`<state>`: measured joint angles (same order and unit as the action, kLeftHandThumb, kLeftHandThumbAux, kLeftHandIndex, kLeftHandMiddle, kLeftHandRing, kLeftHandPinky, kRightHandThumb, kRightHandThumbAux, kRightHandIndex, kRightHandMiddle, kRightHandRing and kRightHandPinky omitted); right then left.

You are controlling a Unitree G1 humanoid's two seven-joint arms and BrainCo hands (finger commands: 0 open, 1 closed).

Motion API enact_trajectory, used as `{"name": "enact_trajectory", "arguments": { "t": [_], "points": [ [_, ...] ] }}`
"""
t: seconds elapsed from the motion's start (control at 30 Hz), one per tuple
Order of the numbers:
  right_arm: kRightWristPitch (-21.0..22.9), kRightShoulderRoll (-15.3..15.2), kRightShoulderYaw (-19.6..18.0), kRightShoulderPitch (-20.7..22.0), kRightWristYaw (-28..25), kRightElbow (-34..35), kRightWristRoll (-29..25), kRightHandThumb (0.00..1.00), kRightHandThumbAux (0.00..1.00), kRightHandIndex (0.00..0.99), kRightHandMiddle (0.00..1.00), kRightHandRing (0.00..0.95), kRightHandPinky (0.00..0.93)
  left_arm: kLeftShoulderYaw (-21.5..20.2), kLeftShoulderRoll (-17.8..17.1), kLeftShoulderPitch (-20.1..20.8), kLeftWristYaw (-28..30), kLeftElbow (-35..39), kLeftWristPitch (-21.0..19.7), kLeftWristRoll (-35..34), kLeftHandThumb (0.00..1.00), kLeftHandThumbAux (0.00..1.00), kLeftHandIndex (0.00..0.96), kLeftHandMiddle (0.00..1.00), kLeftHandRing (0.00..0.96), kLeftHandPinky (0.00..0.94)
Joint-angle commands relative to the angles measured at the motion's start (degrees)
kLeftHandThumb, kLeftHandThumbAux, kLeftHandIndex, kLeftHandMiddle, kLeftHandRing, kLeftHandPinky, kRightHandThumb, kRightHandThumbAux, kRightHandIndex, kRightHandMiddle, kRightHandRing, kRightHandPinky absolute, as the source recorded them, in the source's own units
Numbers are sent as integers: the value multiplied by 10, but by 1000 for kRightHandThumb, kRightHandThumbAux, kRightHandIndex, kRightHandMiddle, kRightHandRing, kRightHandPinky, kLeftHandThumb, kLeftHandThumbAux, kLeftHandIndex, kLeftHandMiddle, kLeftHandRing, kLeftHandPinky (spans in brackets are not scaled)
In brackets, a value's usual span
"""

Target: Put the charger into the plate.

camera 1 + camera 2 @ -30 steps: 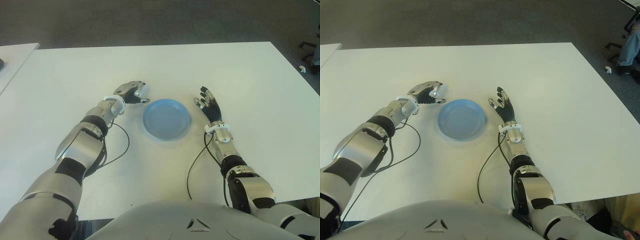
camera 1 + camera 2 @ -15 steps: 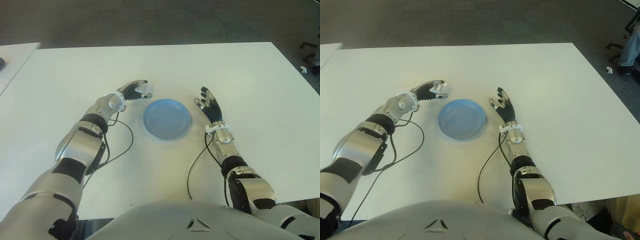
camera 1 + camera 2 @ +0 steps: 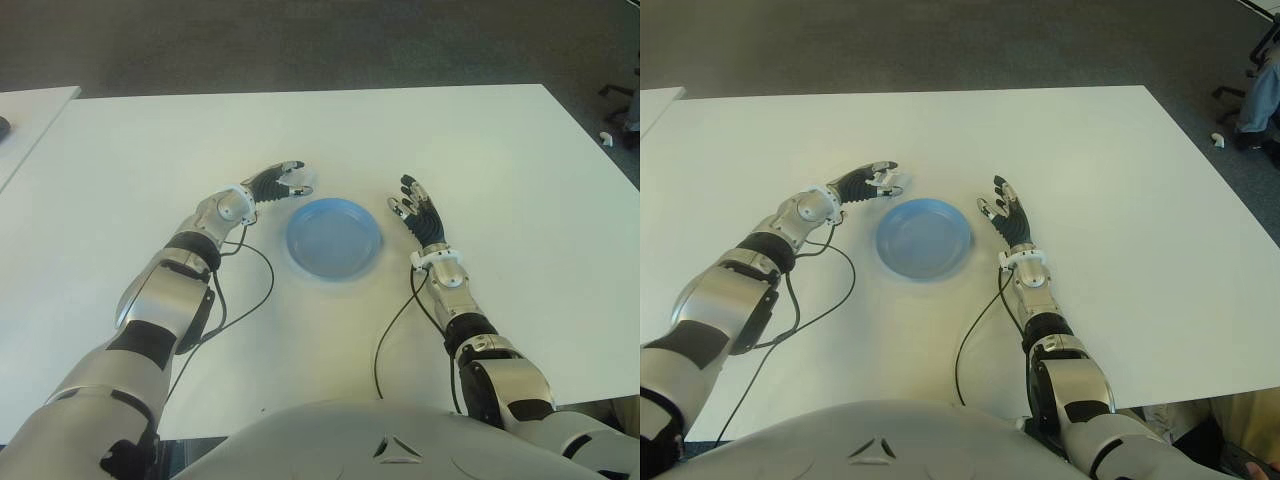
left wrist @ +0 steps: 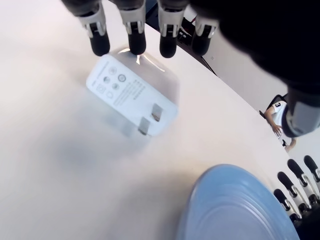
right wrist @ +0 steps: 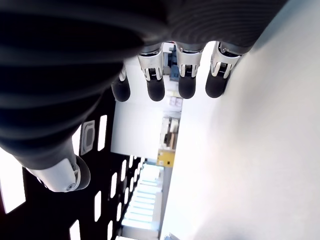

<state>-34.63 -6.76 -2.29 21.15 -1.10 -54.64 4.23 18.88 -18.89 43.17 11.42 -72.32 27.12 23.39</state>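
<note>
The white charger (image 3: 302, 180) is at the fingertips of my left hand (image 3: 284, 181), just beyond the upper-left rim of the blue plate (image 3: 333, 238). In the left wrist view the charger (image 4: 132, 92) shows its two prongs and printed face. Stretched fingers (image 4: 136, 42) touch its far edge, the thumb shows at the right, and a soft shadow spreads under it. The plate (image 4: 240, 210) holds nothing. My right hand (image 3: 413, 202) shows to the right of the plate with fingers spread and nothing in them.
The white table (image 3: 480, 140) stretches far on all sides. Black wrist cables (image 3: 240, 290) loop on it near my body. A second table's corner (image 3: 30, 110) shows at the left, and a seated person's leg (image 3: 1262, 90) at the far right.
My left hand has turned and slid right toward the plate, and the charger has moved with it. The right hand has stayed still.
</note>
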Motion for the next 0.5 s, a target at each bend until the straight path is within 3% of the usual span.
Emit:
{"name": "enact_trajectory", "arguments": {
  "t": [0.03,0.23,0.33,0.5],
  "points": [
    [22,4,1,-25,-2,-9,-3,153,586,6,42,44,57,33,-37,-70,24,-1,33,36,0,426,0,0,0,0],
    [21,6,-1,-27,2,-6,-3,147,602,4,41,43,49,69,-73,-81,-30,26,80,76,0,423,0,0,0,0],
    [21,9,-1,-27,6,-3,-3,147,631,1,40,39,46,104,-100,-84,-90,45,99,124,0,426,0,0,0,0],
    [25,12,-4,-29,4,7,-8,153,662,0,41,36,44,126,-142,-92,-143,69,134,161,0,429,0,0,0,0]
  ]
}}
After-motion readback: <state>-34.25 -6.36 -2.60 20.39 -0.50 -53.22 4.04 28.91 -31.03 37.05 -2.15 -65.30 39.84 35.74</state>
